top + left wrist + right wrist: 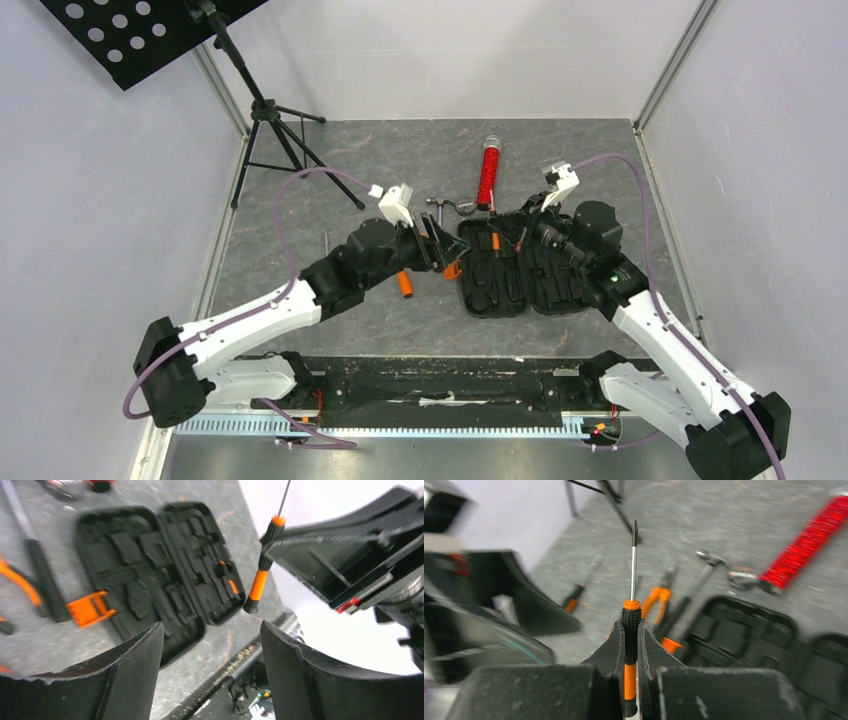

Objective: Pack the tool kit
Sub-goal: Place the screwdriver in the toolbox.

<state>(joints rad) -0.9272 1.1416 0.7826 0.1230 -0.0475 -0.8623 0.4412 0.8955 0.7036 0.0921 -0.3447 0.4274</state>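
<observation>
Step in hand: slotting small orange-and-black screwdriver (pixel 631 615) into open black moulded plastic clamshell case (pixel 510 275). Pinched upright in narrow jaws of right gripper (pixel 631 630), aloft close by case (shaft tip up). Left gripper (pixel 212 645): jaws wide, holding nothing. Next, probably: tilt flat, lower into free slot. Tight beside left gripper; open room over case.

bare table (pixel 400 335) before case (pixel 500 290), red tube (pixel 488 172) behind

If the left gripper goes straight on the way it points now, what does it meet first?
Likely the open tool case, straight ahead between the left gripper's open fingers. The screwdriver in the right gripper hangs just off that line; depth is unclear.
</observation>
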